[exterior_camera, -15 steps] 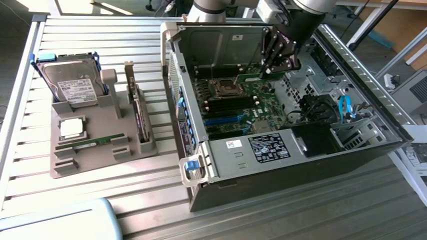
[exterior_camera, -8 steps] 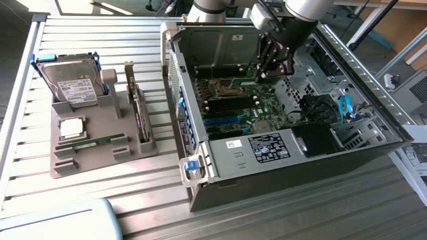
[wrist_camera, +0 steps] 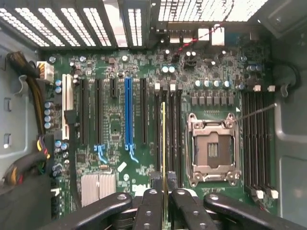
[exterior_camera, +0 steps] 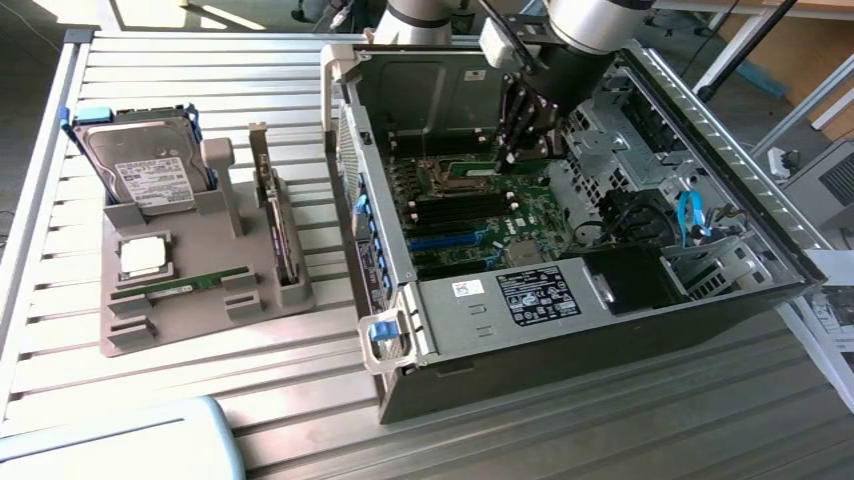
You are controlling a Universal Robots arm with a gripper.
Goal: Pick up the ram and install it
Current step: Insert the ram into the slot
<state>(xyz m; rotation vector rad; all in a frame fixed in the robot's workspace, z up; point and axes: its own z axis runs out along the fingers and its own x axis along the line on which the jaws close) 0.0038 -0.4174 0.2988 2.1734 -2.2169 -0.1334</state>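
My gripper (exterior_camera: 513, 150) reaches down into the open computer case (exterior_camera: 534, 340), over the motherboard (wrist_camera: 115, 124). It is shut on the ram (wrist_camera: 163, 143), a thin green stick that appears edge-on in the wrist view. The black fingers (wrist_camera: 152, 203) clamp the stick from both sides. It hangs along the dark memory slots (wrist_camera: 169, 129) beside the processor socket (wrist_camera: 213, 148); I cannot tell whether it touches a slot. In the exterior view a green length of the ram (exterior_camera: 507, 158) pokes out to the left of the fingers. Another green stick (exterior_camera: 180, 285) lies on the grey holder (exterior_camera: 200, 315).
On the holder outside the case stand a hard drive (exterior_camera: 144, 165), an upright expansion card (exterior_camera: 274, 215) and a silver processor chip (exterior_camera: 144, 255). Inside the case are a blue card slot (wrist_camera: 128, 112), more memory slots (wrist_camera: 256, 143), cable bundles (wrist_camera: 29, 96) and a blue cable (exterior_camera: 690, 215).
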